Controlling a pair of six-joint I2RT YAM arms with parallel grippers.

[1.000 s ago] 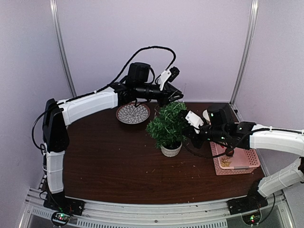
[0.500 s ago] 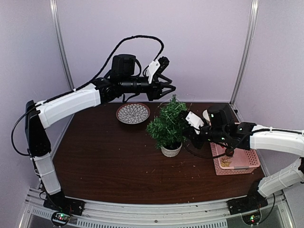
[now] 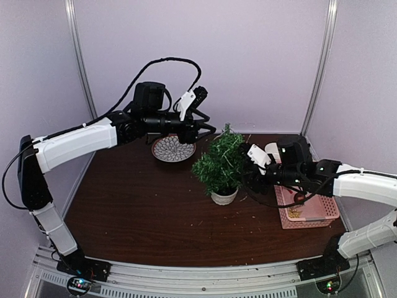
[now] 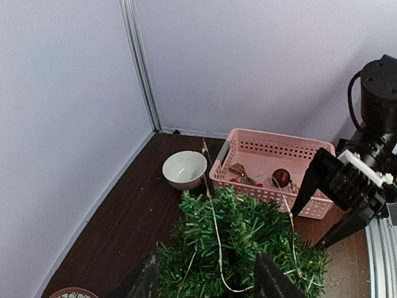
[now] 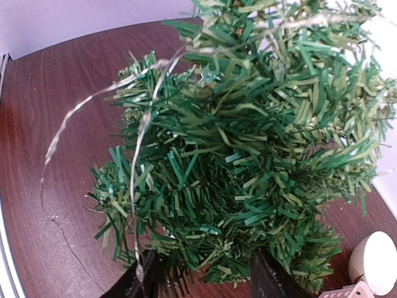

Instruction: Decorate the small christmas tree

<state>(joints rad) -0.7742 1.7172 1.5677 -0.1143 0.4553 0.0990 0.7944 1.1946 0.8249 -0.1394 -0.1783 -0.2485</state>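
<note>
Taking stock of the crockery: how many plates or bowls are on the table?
2. A patterned round plate sits back-left of the small christmas tree; a white round bowl sits at the back beside the pink plastic basket. Others may be hidden.

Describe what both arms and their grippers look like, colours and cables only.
The left arm and right arm have white shell links joined by black joints. The left gripper and right gripper are black, each with a white bracket. A thin black cable loops above the left arm.
</note>
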